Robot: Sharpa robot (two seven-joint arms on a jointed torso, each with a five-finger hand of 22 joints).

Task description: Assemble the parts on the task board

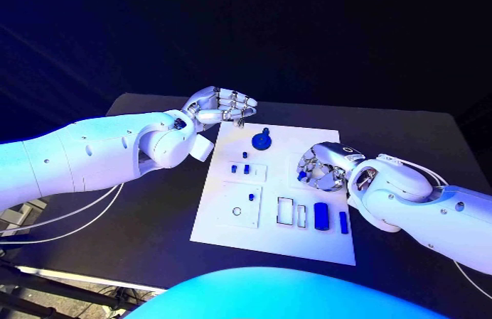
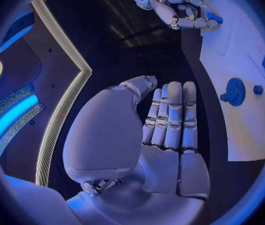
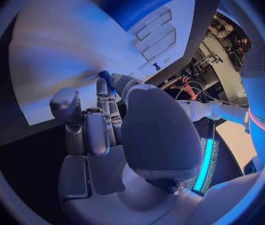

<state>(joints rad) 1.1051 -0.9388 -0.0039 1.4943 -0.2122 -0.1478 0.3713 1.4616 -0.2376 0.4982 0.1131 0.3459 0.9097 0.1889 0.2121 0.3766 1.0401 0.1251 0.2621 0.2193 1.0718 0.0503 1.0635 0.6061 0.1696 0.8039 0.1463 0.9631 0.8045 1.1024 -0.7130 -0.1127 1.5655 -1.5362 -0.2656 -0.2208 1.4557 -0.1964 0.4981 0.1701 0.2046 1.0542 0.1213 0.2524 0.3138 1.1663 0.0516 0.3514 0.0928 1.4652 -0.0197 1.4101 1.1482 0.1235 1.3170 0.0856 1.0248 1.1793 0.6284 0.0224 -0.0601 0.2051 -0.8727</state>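
Observation:
The white task board (image 1: 269,230) lies in the middle of the table. On it stand a round blue knob (image 1: 262,140), small blue pegs (image 1: 240,168), a blue oblong part (image 1: 322,216) and a thin blue bar (image 1: 343,222). My right hand (image 1: 324,167) hovers over the board's right edge and pinches a small blue part (image 1: 303,176) in its fingertips; the part (image 2: 214,18) is also seen in the left wrist view, and the part (image 3: 105,77) in the right wrist view. My left hand (image 1: 220,107) sits at the board's far left corner, fingers curled together, holding nothing.
Empty rectangular slots (image 1: 286,211) and a plate with a round hole (image 1: 237,211) are on the board's near half. Black table (image 1: 153,219) surrounds the board. The left wrist view shows the blue knob (image 2: 235,91) beside a small peg (image 2: 258,89).

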